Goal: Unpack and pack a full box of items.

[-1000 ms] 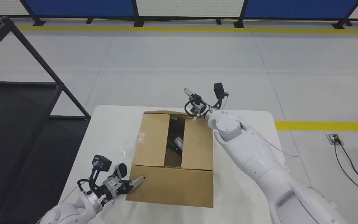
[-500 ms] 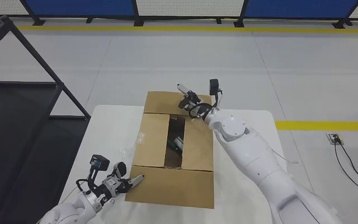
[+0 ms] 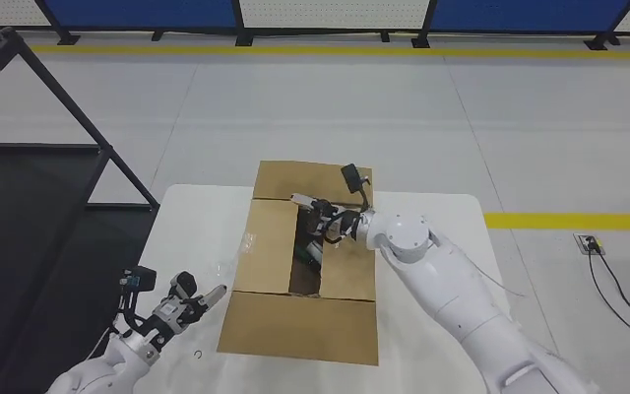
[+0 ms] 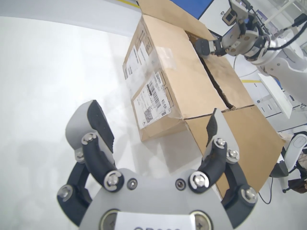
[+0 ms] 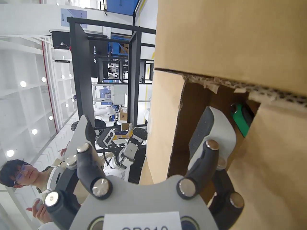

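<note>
A brown cardboard box [image 3: 261, 246] stands mid-table, its far and near flaps folded outward. The two side flaps lie almost flat, leaving a narrow gap where dark items [image 3: 311, 252] show. My right gripper [image 3: 310, 209] is open at the gap's far end, straddling the edge of one side flap [image 5: 165, 111], with one finger [image 5: 211, 130] inside the box. Beside that finger lies a green item [image 5: 239, 118]. My left gripper [image 3: 202, 293] is open and holds nothing, low over the table. It is just off the box's near left corner [image 4: 163, 130].
The white table [image 3: 433, 276] has bare strips left and right of the box. The near flap [image 3: 295, 330] overhangs toward the table's front edge. A black metal frame [image 3: 59, 167] stands off the table's left side.
The far flap has gone from hidden to lying outward. My right gripper came from beyond the box's far edge down to the gap. My left gripper drew back from the near flap.
</note>
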